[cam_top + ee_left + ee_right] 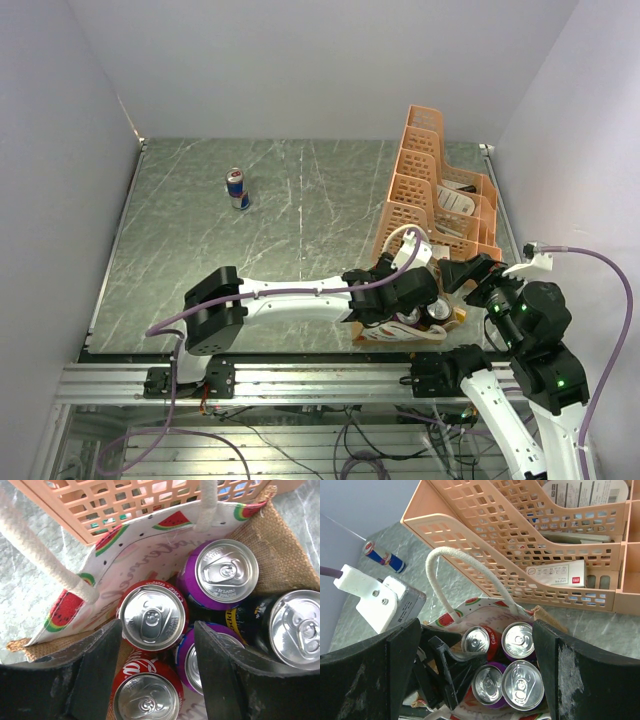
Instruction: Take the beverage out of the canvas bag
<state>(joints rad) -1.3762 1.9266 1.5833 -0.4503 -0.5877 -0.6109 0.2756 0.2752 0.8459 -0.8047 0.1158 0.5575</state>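
Observation:
The canvas bag (388, 333) stands at the near right, with a watermelon-print lining (130, 550) and white rope handles (445, 565). It holds several beverage cans: two red cola cans (152, 615) (147, 695), two purple ones (220, 575) (190, 662) and a black one (295, 630). My left gripper (157, 625) reaches down into the bag. Its jaws stand apart on either side of the farther red can, with a gap beside the right finger (225, 670). My right gripper (477, 625) hovers open above the bag (470, 611), holding nothing.
The orange lattice rack (430, 190) stands right behind the bag and holds cartons and packets (555, 574). A blue and red can (238, 188) stands alone on the far left of the grey marbled table (300, 220). White walls close in the sides.

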